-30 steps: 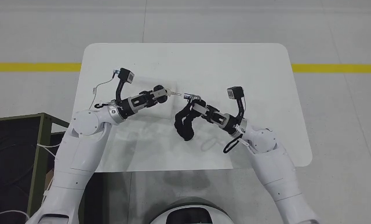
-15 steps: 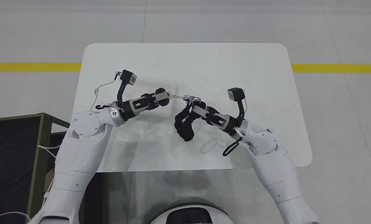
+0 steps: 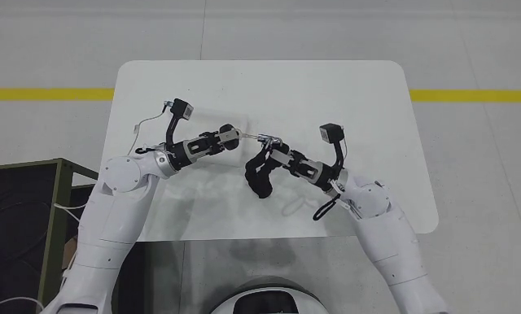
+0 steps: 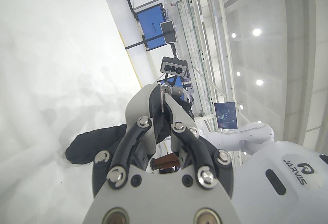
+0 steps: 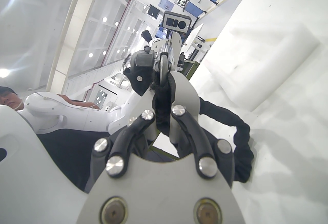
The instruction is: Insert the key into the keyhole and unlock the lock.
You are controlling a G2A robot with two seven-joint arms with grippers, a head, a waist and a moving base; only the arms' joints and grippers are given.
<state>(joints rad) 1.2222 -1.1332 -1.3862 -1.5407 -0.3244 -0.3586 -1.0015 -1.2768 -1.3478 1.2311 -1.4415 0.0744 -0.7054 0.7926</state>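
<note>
Over the middle of the white table my left gripper is shut on a thin silver key that points at the lock. The lock is a silver cylinder on a black cable loop that sags onto the table. My right gripper is shut on the lock just behind its cylinder. In the left wrist view the key sits edge-on in my left gripper, its tip at the lock's face. In the right wrist view my right gripper clamps the lock.
A dark green cart stands off the table's left side. A yellow line crosses the floor behind the table. Bare tabletop lies beyond both grippers and to the right.
My left gripper has moved slightly right with the key, closing the gap to the lock. The right arm has shifted only a little.
</note>
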